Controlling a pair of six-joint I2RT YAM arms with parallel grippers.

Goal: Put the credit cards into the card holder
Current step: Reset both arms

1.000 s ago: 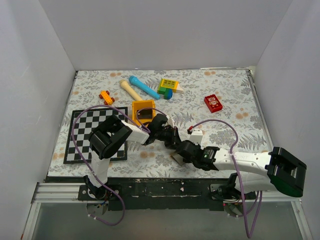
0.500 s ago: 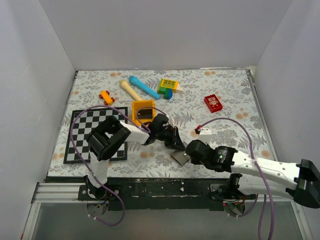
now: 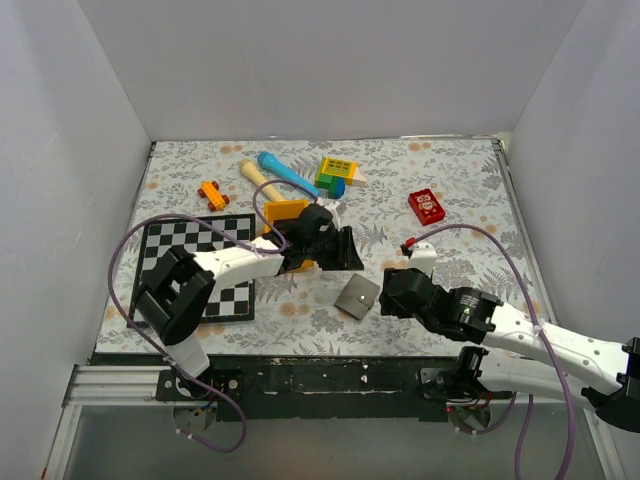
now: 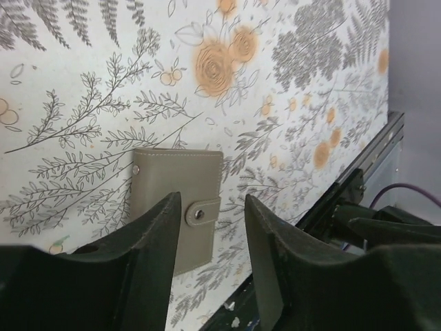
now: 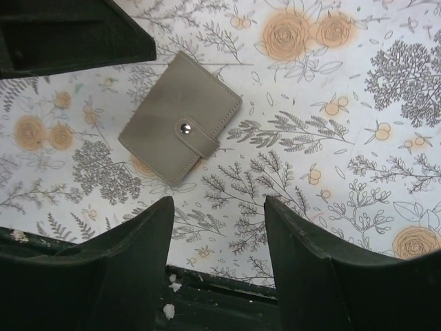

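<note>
Both arms have backed off since a second ago. They were bunched over the card holder (image 3: 357,296); now it lies alone on the floral cloth (image 3: 450,170), between the left gripper (image 3: 340,250) and the right gripper (image 3: 390,293).

Top view: white walls (image 3: 330,70) box the table in. There's a checkerboard mat (image 3: 165,240) on the left, an orange tray (image 3: 285,210) partly under the left arm, a red block (image 3: 427,206) toward the back right, and a black rail (image 3: 330,375) along the near edge.

Left wrist: the claw (image 4: 212,207) is spread and empty. The grey holder (image 4: 176,176) lies flat on the cloth beyond it, tab snapped.

Right wrist: the fingers (image 5: 138,241) are wide apart with nothing in them. The holder (image 5: 165,131) is closed, up and to the left of them.
</note>
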